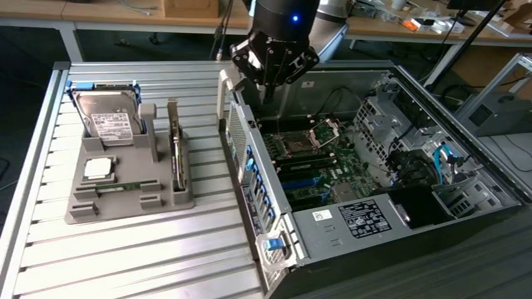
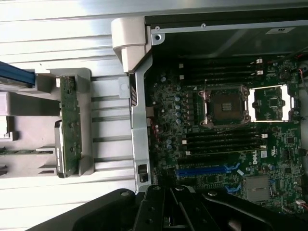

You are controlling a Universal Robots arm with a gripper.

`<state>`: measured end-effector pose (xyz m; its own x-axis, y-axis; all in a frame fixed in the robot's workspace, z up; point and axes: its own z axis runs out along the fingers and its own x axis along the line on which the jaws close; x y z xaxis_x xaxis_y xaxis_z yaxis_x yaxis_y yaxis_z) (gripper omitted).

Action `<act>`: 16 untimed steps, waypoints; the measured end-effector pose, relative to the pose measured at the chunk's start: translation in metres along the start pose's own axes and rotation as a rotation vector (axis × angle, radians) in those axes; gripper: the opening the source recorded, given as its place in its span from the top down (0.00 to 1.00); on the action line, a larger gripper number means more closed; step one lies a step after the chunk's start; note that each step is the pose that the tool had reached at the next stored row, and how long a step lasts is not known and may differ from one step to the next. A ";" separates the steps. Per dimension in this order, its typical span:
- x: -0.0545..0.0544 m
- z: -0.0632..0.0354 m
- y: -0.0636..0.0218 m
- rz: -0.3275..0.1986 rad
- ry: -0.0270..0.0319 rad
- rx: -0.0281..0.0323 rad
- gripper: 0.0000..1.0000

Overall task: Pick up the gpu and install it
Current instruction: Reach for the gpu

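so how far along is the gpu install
Done: nothing yet. The graphics card stands on edge in its slot on the grey tray, not lifted. In hand: nothing. The jaws are shut and empty, hanging above the open computer case, on the side nearest the tray. Left: picking the card up and seating it on the motherboard.

Exterior view looks steeply down from high and farther back, taking in the whole open computer case [image 1: 486, 187] and the parts tray [image 1: 124, 205] beside it; wrist view looks straight down from closer above the case's tray-side wall; both share the motherboard [image 2: 216, 144], that wall and the tray's case-side edge.
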<state>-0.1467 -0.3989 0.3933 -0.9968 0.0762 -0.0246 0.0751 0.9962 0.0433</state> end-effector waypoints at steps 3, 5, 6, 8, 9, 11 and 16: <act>0.001 -0.0001 -0.0001 0.000 0.0000 0.0001 0.89; 0.002 -0.0001 -0.0001 0.000 0.0001 0.0002 0.89; 0.002 -0.0001 -0.0002 0.000 0.0000 0.0002 0.89; 0.003 -0.0001 -0.0002 0.000 0.0000 0.0002 0.89; 0.003 -0.0001 -0.0002 0.000 0.0000 0.0002 0.89; 0.004 -0.0001 -0.0003 0.000 0.0000 0.0003 0.89; 0.006 -0.0002 -0.0005 0.000 0.0000 0.0004 0.89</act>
<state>-0.1529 -0.3989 0.3933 -0.9968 0.0762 -0.0246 0.0751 0.9962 0.0429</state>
